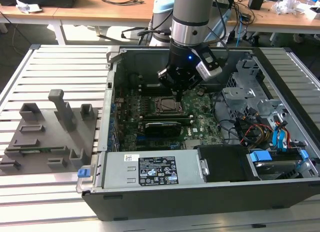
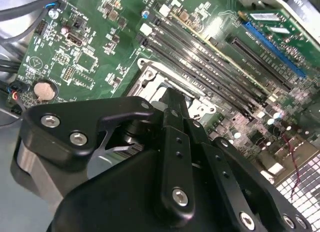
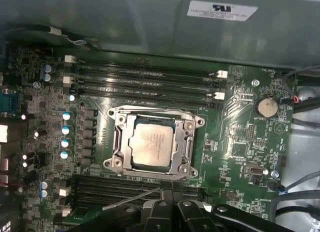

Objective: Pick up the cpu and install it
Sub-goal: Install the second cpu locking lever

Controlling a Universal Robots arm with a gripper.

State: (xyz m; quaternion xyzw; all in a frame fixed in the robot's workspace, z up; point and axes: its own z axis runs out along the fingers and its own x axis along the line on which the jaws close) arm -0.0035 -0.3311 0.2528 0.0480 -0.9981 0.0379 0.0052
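The cpu (image 3: 152, 144), a silvery square plate with a thin tan border, lies flat inside the metal socket frame (image 3: 192, 142) on the green motherboard (image 3: 240, 137). In the exterior view the cpu (image 1: 167, 106) sits in the middle of the open computer case (image 1: 200, 192). My gripper (image 1: 176, 89) hangs just above the socket, toward its far edge. In the first wrist view the gripper (image 3: 175, 206) is black linkage beside the socket, apart from the chip. In the second wrist view the gripper (image 2: 170, 97) hides most of the socket.
Memory slots (image 3: 145, 79) run beside the socket, with a coin battery (image 3: 266, 107) nearby. A black expansion card (image 1: 162, 127) and the power supply (image 1: 150, 172) lie nearer the case front. Cables and the drive cage (image 1: 260, 127) fill the exterior view's right. Grey tray blocks (image 1: 50, 132) stand on the slatted table at its left.
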